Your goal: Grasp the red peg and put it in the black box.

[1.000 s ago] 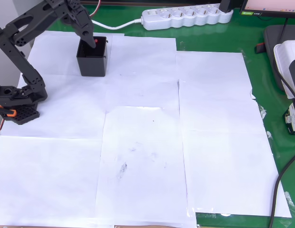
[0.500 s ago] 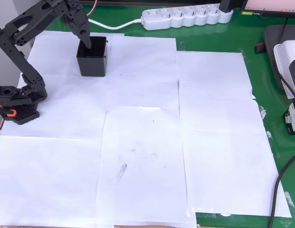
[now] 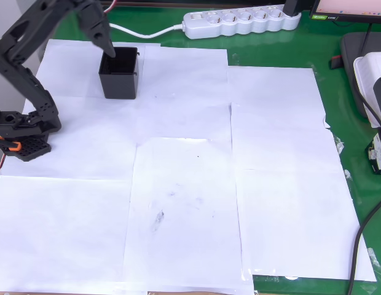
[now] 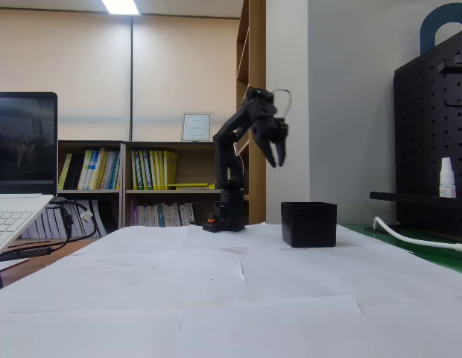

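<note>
Office/lab, bookshelves (image 4: 141, 179), pegboard (image 4: 432, 134), laptop (image 4: 19, 171)

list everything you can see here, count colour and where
small square black plastic box: 1, black, far left of the paper in the overhead view
white paper sheets: several, white, covering the table
green table mat: 1, green, under the sheets
white power strip: 1, white, top edge
laptop: 1, pale, left in the fixed view
black robot arm: 1, black, left edge
claw: 1, black, open, raised above the box's left side

- Beige wall (image 4: 82, 67) with a framed certificate, perhaps (image 4: 195, 127).
- Bookshelf (image 4: 127, 186) below.
- Ceiling light (image 4: 121, 7) lit.
- Black pegboard (image 4: 432, 134) at right.
</note>
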You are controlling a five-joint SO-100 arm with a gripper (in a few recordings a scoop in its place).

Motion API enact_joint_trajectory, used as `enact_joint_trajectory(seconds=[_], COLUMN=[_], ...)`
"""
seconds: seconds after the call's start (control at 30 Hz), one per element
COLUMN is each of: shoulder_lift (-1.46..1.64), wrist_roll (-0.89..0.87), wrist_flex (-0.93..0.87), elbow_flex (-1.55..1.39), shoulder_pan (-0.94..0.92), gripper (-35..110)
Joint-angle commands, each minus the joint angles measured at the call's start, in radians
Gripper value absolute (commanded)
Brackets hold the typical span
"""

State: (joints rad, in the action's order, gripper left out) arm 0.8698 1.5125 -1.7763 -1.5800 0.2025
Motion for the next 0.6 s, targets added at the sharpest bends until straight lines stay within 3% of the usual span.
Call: enact_joint_trajectory(seconds=[0.0,0.23,0.57], shoulder_lift=[-0.36,-0.69,-0.854], wrist_roll=[0.186,0.238,0.282], wrist_flex=[0.153,0.479,0.798], elbow_flex=[0.525,1.131,1.476], shoulder_pan=[-0.172,-0.33,-0.391], gripper=[0,0,0])
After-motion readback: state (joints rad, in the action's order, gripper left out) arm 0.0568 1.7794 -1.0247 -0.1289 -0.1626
